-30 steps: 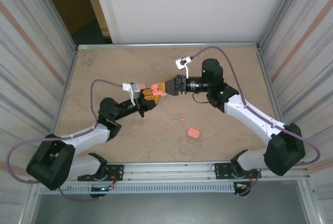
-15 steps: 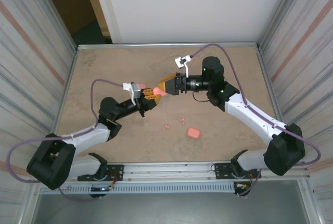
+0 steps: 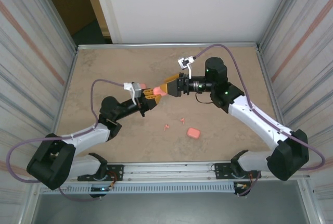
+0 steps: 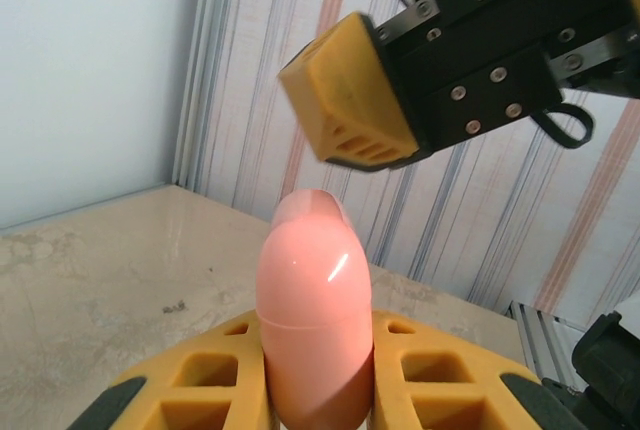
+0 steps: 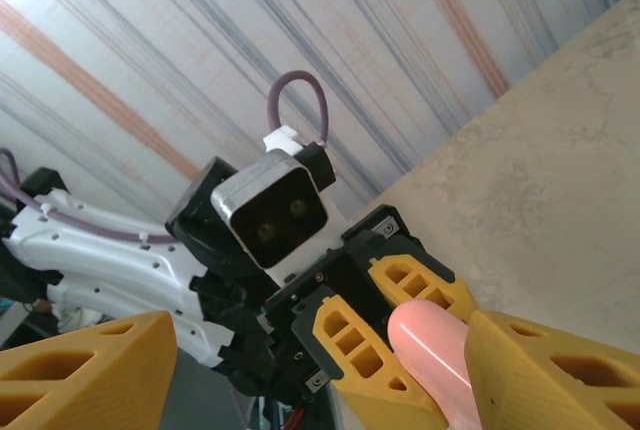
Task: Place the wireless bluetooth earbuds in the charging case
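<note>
Lid-opening seems the step: left gripper (image 3: pixel 151 94) is clamped on the pink charging case (image 4: pixel 315 310) at mid-frame. Right gripper (image 3: pixel 163 89), jaws apart, should straddle its cap squarely. Earbuds (image 3: pixel 166 126) lie lower centre on the table (image 3: pixel 104 73).

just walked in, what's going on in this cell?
The left gripper is shut on a pink charging case, holding it upright above the table. The right gripper is open, just above and to one side of the case's top without clamping it. A few earbuds lie loose on the table near a second pink case.
</note>
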`<state>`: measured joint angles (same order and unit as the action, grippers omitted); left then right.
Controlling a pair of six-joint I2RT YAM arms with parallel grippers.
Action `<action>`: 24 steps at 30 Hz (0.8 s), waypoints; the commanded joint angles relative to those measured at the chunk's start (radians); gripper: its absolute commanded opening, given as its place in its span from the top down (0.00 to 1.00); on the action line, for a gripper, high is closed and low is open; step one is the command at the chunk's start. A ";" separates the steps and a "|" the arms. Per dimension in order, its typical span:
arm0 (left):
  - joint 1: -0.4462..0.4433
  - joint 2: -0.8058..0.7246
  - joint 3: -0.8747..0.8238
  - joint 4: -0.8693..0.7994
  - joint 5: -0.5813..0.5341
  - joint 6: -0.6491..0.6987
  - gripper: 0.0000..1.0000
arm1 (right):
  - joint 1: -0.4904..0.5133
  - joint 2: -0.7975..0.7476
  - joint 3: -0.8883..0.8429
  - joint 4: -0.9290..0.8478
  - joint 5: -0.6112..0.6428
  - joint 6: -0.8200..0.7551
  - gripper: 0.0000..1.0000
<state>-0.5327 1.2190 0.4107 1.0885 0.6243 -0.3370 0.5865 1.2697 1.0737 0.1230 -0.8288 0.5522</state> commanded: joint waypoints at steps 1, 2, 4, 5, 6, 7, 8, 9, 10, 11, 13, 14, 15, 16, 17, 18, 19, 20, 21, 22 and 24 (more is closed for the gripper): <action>-0.007 -0.027 0.022 -0.057 -0.044 0.025 1.00 | -0.024 -0.053 -0.011 -0.041 0.069 -0.038 0.25; -0.006 -0.034 0.026 -0.090 -0.057 0.030 1.00 | -0.031 -0.063 -0.023 -0.039 0.087 -0.033 0.25; -0.006 -0.049 0.043 -0.189 -0.102 0.045 1.00 | -0.053 -0.087 -0.054 -0.032 0.124 -0.022 0.24; -0.007 -0.053 0.051 -0.243 -0.126 0.055 1.00 | -0.061 -0.098 -0.066 -0.033 0.143 -0.021 0.24; -0.006 -0.060 0.062 -0.299 -0.152 0.067 1.00 | -0.068 -0.111 -0.081 -0.033 0.163 -0.021 0.24; -0.006 -0.062 0.067 -0.337 -0.174 0.076 1.00 | -0.076 -0.122 -0.094 -0.031 0.180 -0.021 0.24; -0.007 -0.065 0.075 -0.378 -0.200 0.082 1.00 | -0.084 -0.136 -0.109 -0.031 0.203 -0.020 0.24; -0.005 -0.066 0.082 -0.415 -0.220 0.092 1.00 | -0.092 -0.149 -0.124 -0.030 0.221 -0.021 0.23; -0.006 -0.066 0.083 -0.437 -0.231 0.098 1.00 | -0.098 -0.160 -0.136 -0.031 0.238 -0.020 0.23; -0.005 -0.067 0.086 -0.457 -0.243 0.102 1.00 | -0.104 -0.172 -0.149 -0.032 0.257 -0.019 0.23; 0.001 -0.067 0.093 -0.495 -0.260 0.104 1.00 | -0.116 -0.195 -0.171 -0.035 0.285 -0.020 0.21; 0.005 -0.066 0.096 -0.516 -0.268 0.102 1.00 | -0.122 -0.207 -0.181 -0.038 0.303 -0.020 0.20; 0.012 -0.066 0.101 -0.542 -0.277 0.100 1.00 | -0.126 -0.218 -0.192 -0.040 0.317 -0.019 0.20; 0.019 -0.065 0.106 -0.565 -0.282 0.099 1.00 | -0.130 -0.227 -0.201 -0.042 0.331 -0.019 0.19; 0.029 -0.064 0.111 -0.591 -0.286 0.097 1.00 | -0.134 -0.239 -0.211 -0.043 0.346 -0.018 0.18; 0.036 -0.062 0.114 -0.614 -0.289 0.093 1.00 | -0.141 -0.252 -0.221 -0.040 0.357 -0.016 0.17; 0.048 -0.059 0.118 -0.634 -0.291 0.088 1.00 | -0.149 -0.263 -0.232 -0.034 0.364 -0.013 0.17; 0.061 -0.059 0.120 -0.652 -0.290 0.080 1.00 | -0.156 -0.275 -0.246 -0.025 0.373 -0.010 0.15; 0.074 -0.055 0.122 -0.673 -0.290 0.072 1.00 | -0.163 -0.298 -0.258 -0.018 0.385 -0.007 0.13; 0.086 -0.054 0.125 -0.692 -0.291 0.065 1.00 | -0.167 -0.317 -0.272 -0.008 0.400 -0.005 0.11; 0.110 -0.043 0.135 -0.745 -0.294 0.054 1.00 | -0.177 -0.349 -0.301 0.013 0.436 0.007 0.04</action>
<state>-0.4484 1.1790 0.5072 0.4362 0.3531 -0.2661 0.4221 0.9771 0.8009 0.0898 -0.4633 0.5457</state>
